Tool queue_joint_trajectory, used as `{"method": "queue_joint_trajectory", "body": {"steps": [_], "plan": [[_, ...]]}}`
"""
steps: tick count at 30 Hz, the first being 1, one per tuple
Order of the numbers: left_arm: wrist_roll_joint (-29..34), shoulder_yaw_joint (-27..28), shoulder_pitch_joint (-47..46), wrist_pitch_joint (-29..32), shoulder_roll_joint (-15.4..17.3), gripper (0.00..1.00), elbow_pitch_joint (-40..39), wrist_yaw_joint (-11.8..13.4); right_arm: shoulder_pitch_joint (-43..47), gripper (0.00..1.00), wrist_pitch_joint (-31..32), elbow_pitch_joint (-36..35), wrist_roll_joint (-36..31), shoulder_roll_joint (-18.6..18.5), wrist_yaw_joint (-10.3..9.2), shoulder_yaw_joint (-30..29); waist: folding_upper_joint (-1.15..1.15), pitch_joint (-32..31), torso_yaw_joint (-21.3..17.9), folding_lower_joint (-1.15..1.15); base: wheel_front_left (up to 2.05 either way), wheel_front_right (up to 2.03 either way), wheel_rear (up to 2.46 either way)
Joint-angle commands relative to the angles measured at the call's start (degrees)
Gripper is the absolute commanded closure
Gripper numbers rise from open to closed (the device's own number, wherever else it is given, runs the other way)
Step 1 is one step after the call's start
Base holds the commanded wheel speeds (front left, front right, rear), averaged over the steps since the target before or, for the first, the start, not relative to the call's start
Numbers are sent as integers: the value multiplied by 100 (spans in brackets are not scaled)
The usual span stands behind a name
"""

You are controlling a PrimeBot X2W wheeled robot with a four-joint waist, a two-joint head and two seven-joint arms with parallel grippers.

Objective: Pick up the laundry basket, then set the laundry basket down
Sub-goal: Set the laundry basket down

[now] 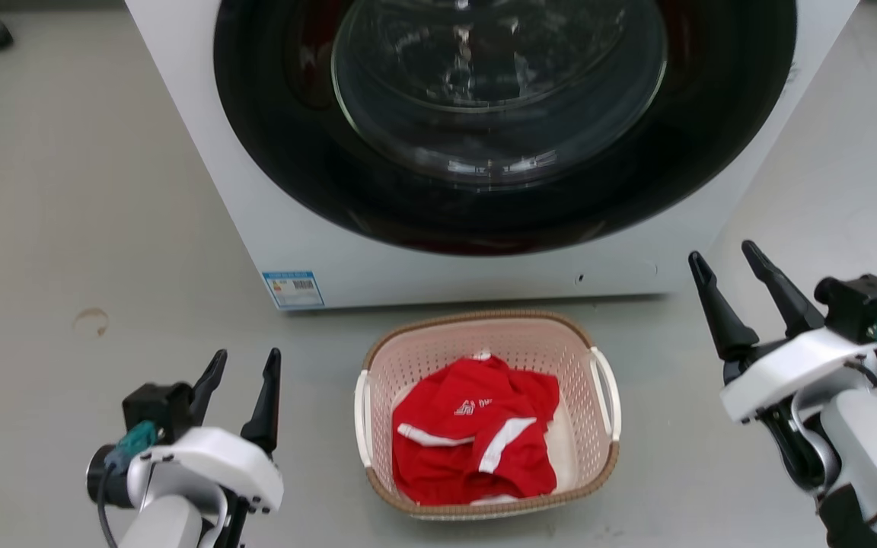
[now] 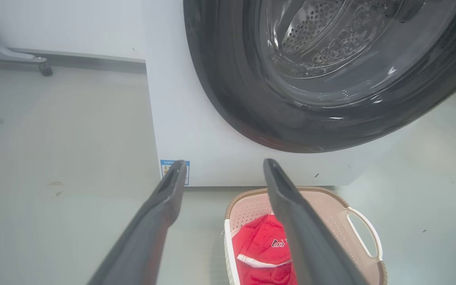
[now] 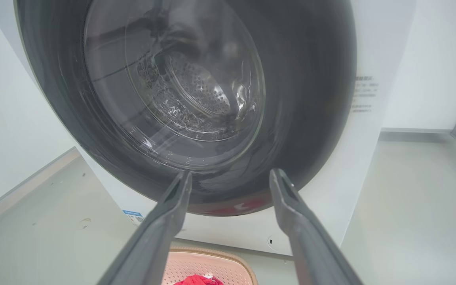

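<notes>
Left tool (image 1: 247, 354) and right tool (image 1: 721, 251) both hang in the air above the floor (image 1: 65, 190) with their dark fingers spread apart, holding nothing. The laundry basket (image 1: 484, 339) stands upright on the floor between them, touching neither, near the bottom front edge of a white washing machine (image 1: 294, 243) with a narrow strip of floor between the two.

The machine's top is cut off by the head view's upper edge, so only part of its round dark door (image 1: 499, 91) shows, and its glass is murky with reflections. A red garment with white stripes (image 1: 469, 434) lies crumpled in the basket and hides most of its bottom; the small white lettering on it is too small to read. In the left wrist view one finger crosses the basket and covers its middle, and the basket's near end runs off the bottom edge.

The basket's open mouth faces up. Its two white handles sit on its left and right sides. From above it looks wider than deep, so its long axis runs left to right.
</notes>
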Motion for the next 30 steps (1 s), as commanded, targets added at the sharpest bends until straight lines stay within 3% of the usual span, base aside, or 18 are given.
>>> {"method": "queue_joint_trajectory", "body": {"steps": [1, 4, 10, 20, 30], "plan": [[151, 227, 131, -60, 206, 0, -328, 87, 172, 0, -36, -267, -38, -107, -20, -26, 0, -419, 6, 0, 0, 0, 0], [254, 307, 553, -60, 253, 0, -847, 174, 511, 0, -36, -564, -38, -215, -20, -182, 0, -631, 32, 0, 0, 0, 0], [388, 394, 1495, -39, 396, 0, -1973, 609, 1210, 0, -36, -1104, -40, -368, -20, -604, 0, -973, 63, 0, 0, 0, 0], [577, 347, 2670, 655, 603, 0, -3976, 1278, 2150, 0, -36, -1381, -187, -358, -20, -1216, 0, -1207, 154, 0, 0, 0, 0], [561, 277, 2901, 1253, 822, 0, -4688, 1366, 2361, 0, -36, -1602, -293, -340, -20, -1393, 0, -1212, 232, 0, 0, 0, 0]]}}
